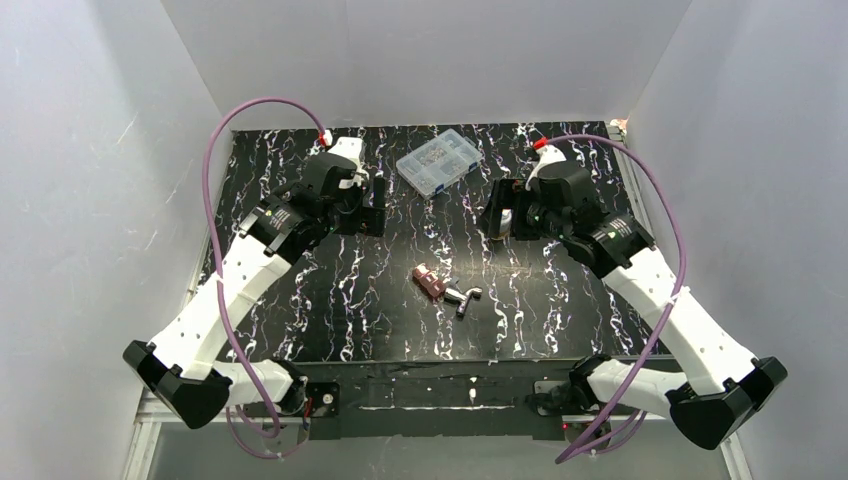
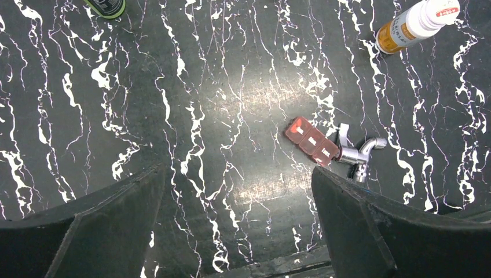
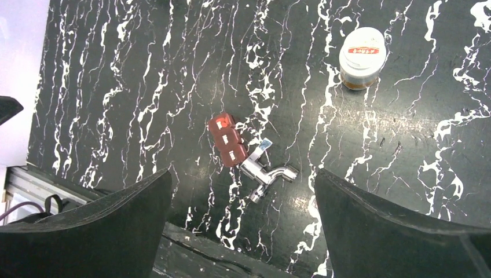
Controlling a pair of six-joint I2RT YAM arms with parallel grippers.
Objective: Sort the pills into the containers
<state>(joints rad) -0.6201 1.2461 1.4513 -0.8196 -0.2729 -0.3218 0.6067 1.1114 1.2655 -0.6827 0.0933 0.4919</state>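
In the top view, the left gripper and right gripper hung over the far half of the table, with a clear compartment box between and beyond them. A red pill case lay mid-table, touching a metal tap. Only part of the amber bottle could be made out here, between the right gripper's fingers. The arms probably covered the rest, and the box's contents were too small to read.

In the left wrist view, the 2 fingers stood wide apart with nothing between them. The amber bottle, white cap on, showed at the top right corner. The green-capped bottle was cut off by the top edge, so only its rim appeared.

In the right wrist view, the fingers were likewise spread and empty. The amber bottle stood upright, well apart from the red case of 3 compartments.

No loose pills showed anywhere. The step in hand looked like reaching for a container. It would go best with the jaws centred on the bottle's body below the cap, coming down square so it does not tip. That leaves the other arm free for the cap.
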